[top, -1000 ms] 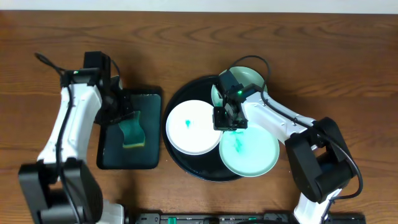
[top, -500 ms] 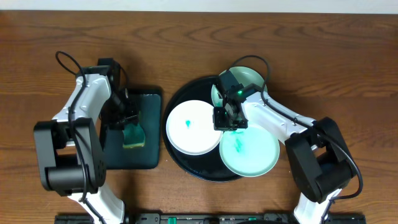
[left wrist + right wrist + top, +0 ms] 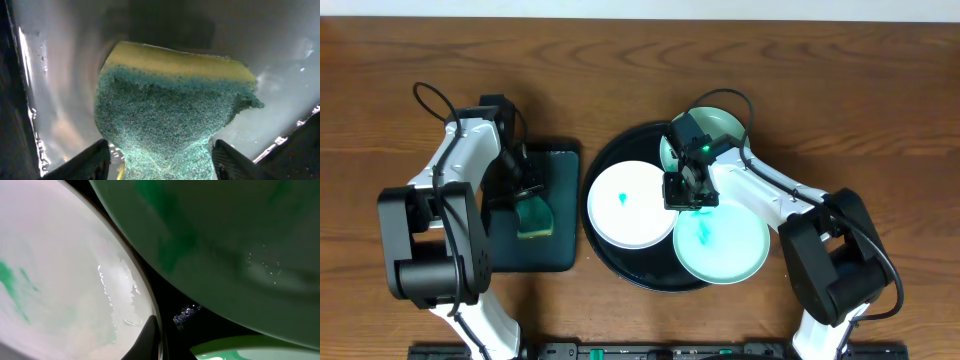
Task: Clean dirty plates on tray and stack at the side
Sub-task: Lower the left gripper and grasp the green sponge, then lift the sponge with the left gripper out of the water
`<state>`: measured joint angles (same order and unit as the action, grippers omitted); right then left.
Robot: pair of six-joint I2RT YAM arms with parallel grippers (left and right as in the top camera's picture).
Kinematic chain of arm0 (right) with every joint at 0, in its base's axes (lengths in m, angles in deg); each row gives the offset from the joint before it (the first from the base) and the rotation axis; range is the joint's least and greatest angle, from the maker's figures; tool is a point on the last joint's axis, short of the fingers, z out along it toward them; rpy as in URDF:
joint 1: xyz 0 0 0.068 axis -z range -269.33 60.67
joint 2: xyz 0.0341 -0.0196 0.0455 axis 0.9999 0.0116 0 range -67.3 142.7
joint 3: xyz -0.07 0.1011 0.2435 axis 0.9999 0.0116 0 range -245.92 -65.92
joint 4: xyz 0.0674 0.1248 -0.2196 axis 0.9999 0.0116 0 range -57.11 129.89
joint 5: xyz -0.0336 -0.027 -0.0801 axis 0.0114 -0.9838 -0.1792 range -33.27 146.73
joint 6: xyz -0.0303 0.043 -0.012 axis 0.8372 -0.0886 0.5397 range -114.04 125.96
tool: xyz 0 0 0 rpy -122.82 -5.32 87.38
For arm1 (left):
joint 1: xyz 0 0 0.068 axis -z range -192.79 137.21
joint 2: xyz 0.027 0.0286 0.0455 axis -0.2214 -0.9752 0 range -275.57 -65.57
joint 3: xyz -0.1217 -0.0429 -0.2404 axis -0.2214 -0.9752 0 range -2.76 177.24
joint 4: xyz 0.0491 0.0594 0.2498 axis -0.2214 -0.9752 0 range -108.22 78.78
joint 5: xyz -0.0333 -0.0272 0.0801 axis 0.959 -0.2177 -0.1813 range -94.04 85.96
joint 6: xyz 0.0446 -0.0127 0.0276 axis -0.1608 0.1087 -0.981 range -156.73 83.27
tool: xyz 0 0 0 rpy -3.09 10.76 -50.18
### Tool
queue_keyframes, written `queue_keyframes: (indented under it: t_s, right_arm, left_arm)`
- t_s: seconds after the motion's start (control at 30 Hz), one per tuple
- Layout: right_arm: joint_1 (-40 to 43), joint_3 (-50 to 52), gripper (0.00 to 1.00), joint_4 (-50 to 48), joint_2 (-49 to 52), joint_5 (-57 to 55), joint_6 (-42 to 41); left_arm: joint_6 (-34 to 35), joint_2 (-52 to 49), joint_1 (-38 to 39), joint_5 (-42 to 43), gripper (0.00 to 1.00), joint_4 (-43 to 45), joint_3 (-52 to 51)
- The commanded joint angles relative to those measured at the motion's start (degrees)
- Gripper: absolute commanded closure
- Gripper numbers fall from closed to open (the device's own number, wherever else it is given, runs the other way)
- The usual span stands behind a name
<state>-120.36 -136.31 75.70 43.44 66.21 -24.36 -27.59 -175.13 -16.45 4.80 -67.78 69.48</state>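
My left gripper (image 3: pixel 525 187) hangs over the small rectangular dark tray (image 3: pixel 555 255), near its middle. My two fingers (image 3: pixel 82 162) stand on either side of the narrow far end of the green-and-yellow sponge (image 3: pixel 533 215). One finger lies against the sponge and the other is very close to it, but I cannot tell whether I am pinching it or have let go. That tray's right edge lies just beside the left rim of the round black tray (image 3: pixel 620 145), so there is little room between them.

My right gripper (image 3: pixel 685 190) is clenched tight, low over the middle of the round tray. It sits in the dark gap where the three plates' edges come together. One fingertip (image 3: pixel 147 340) is right at the rim of the white plate (image 3: pixel 632 205); I cannot tell whether anything is caught.

The white plate lies on the left half of the tray with a teal smear (image 3: pixel 622 198) near its centre. The smeared mint-green plate (image 3: pixel 725 245) lies near and right, its edge overhanging the tray's rim. The second mint-green plate (image 3: pixel 715 128) lies far and right, partly under my arm.

Bare wooden tabletop (image 3: pixel 880 110) lies open to the right of the tray and across the far side.
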Motion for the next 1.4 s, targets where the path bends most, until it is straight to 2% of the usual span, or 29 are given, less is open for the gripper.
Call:
queue_keyframes:
  t_s: [0.0,0.03,0.07,0.13,0.43,0.5,0.53,0.63,0.7,0.97,1.37]
  right_arm:
    - [1.38,0.96,0.99,1.40,1.44,-4.94,1.27]
    - [1.38,0.96,0.99,1.40,1.44,-4.92,1.25]
    - [1.38,0.96,0.99,1.38,1.44,-4.92,1.25]
    - [1.38,0.96,0.99,1.38,1.44,-4.94,1.25]
    - [1.38,0.96,0.99,1.40,1.44,-4.94,1.25]
    - [1.38,0.96,0.99,1.38,1.44,-4.94,1.25]
    - [1.38,0.96,0.99,1.40,1.44,-4.96,1.25]
    - [1.38,0.96,0.99,1.38,1.44,-4.96,1.25]
    - [1.38,0.96,0.99,1.38,1.44,-4.96,1.25]
    - [1.38,0.96,0.99,1.42,1.44,-4.96,1.27]
    - [1.38,0.96,0.99,1.36,1.44,-4.96,1.25]
  left_arm:
    - [-0.04,-0.61,-0.13,-0.31,0.37,-0.48,-0.24]
    - [-0.04,-0.61,-0.13,-0.31,0.37,-0.59,-0.26]
    - [-0.04,-0.61,-0.13,-0.31,0.44,-0.59,-0.37]
    - [-0.02,-0.61,-0.13,-0.28,0.49,-0.57,-0.63]
    - [-0.04,-0.63,-0.13,1.03,0.55,1.81,-2.71]
    - [-0.02,-0.63,-0.13,1.49,0.64,2.97,-3.58]
    - [-0.04,-0.63,-0.13,2.25,0.72,3.85,-4.07]
    - [-0.04,-0.63,-0.13,3.41,0.81,4.59,-4.22]
    - [-0.07,-0.63,-0.13,4.28,0.93,5.09,-4.22]
    - [-0.28,4.11,-0.13,4.61,0.93,5.46,-3.23]
    - [-1.51,32.33,-0.11,-0.57,0.93,6.16,-3.06]
